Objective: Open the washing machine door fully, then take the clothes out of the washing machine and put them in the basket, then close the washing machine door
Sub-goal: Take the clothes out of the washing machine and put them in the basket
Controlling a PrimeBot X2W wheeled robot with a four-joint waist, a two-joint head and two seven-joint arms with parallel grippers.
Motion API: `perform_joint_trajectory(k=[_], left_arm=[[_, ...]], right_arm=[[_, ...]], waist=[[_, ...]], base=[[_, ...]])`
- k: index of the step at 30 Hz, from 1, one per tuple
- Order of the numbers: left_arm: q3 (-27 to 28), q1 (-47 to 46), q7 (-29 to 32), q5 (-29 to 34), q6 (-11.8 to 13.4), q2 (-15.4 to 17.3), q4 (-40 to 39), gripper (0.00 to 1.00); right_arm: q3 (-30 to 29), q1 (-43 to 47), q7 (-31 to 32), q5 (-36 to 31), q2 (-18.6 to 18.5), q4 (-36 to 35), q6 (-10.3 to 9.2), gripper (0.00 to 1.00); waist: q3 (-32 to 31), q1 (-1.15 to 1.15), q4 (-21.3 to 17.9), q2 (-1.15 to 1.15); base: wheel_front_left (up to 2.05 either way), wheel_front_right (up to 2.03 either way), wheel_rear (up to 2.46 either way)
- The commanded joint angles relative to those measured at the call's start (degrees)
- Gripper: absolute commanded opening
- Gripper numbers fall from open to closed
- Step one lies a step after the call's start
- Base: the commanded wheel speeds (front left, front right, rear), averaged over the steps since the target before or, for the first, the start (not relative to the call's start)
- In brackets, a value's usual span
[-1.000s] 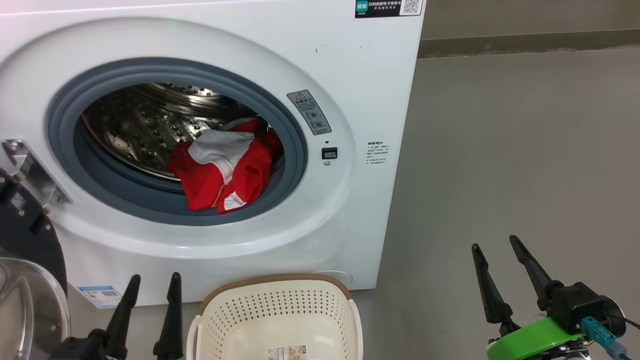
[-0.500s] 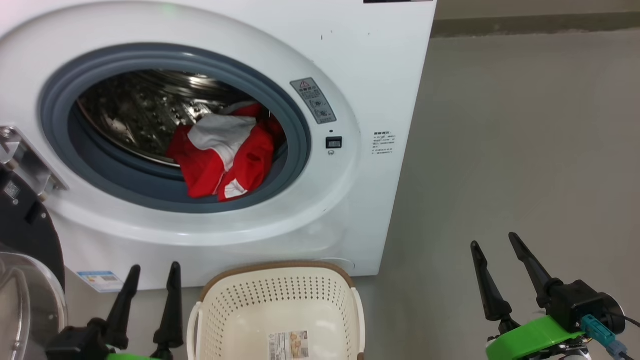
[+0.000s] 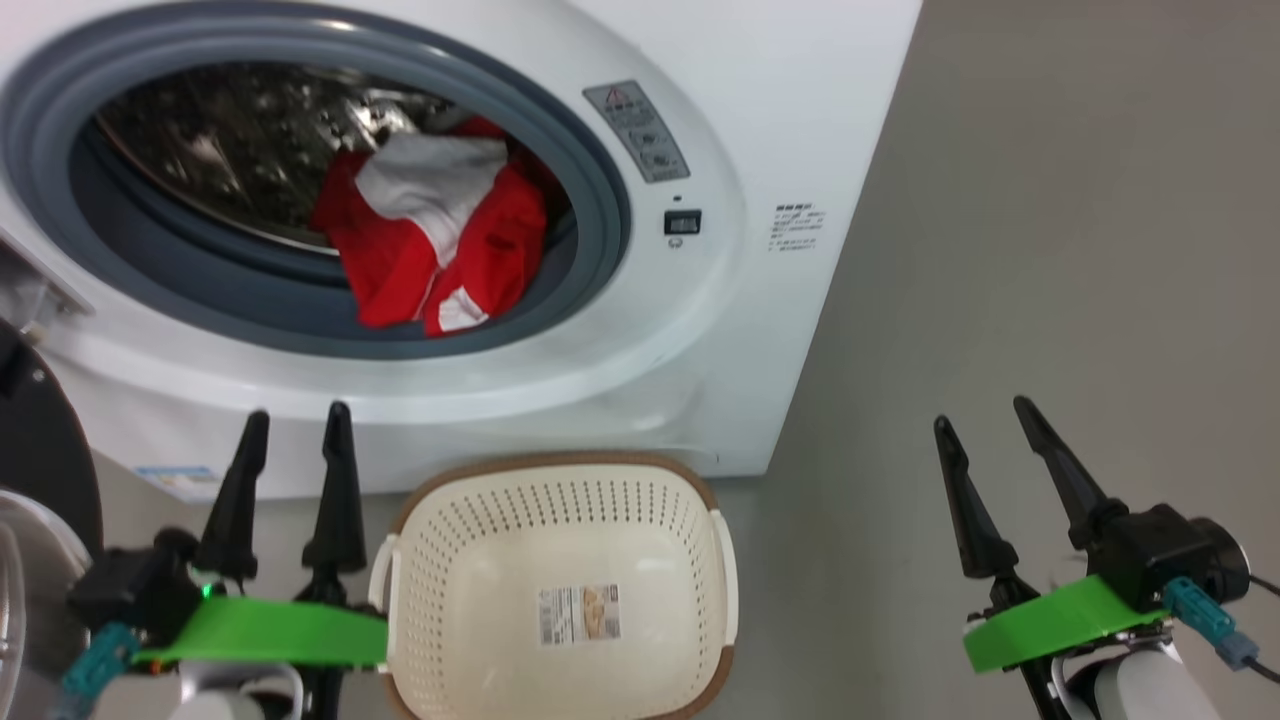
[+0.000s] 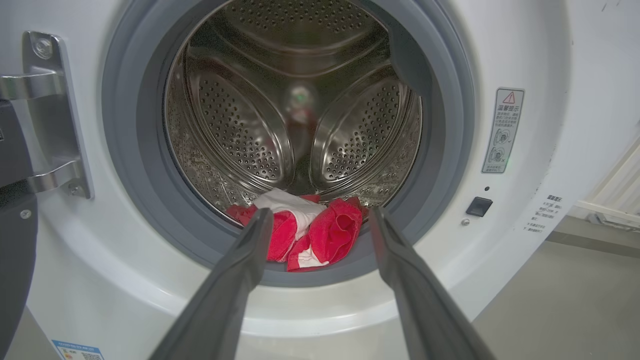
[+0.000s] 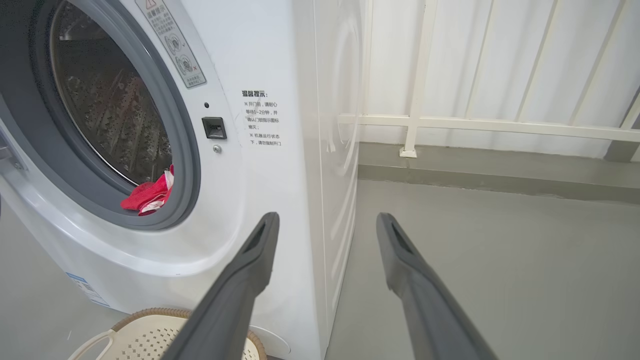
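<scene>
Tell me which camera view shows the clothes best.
The head view: the clothes lie in full sight, red with white panels. The left wrist view shows them low, partly hidden by the left claw; the right wrist view catches just a red edge past the grey ring.

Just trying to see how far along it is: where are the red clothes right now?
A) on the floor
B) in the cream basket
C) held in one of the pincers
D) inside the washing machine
D: the clothes lie just inside the round opening of the washing machine, the basket has no fabric in it, and the left pincer and right pincer are open and hold nothing.
</scene>
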Motion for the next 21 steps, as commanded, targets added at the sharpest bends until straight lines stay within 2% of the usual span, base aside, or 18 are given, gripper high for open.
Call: perform_joint_trajectory(k=[1,9,21], left_arm=[[1.87,-2.73,-0.67,0.04,-0.26,0.66,-0.74,1.0],[1.31,-11.2,-1.02,-0.62,-1.76,-0.2,4.29,1.0],[0.99,-24.69,0.09,-2.2,-3.2,1.12,13.33,1.0]], right_arm=[[1.48,-2.2,-0.37,-0.76,-0.41,-1.67,0.36,1.0],[1.76,-4.97,-0.37,-1.28,-0.41,-2.37,0.36,1.0],[1.69,-7.8,-0.37,-2.2,-0.41,-3.45,0.36,1.0]], waist=[[3.32,0.0,0.63,0.0],[9.54,0.0,0.96,0.0],[15.69,0.0,0.81,0.0]], base=[[0.0,0.0,0.0],[0.0,0.0,0.0],[0.0,0.0,0.0]])
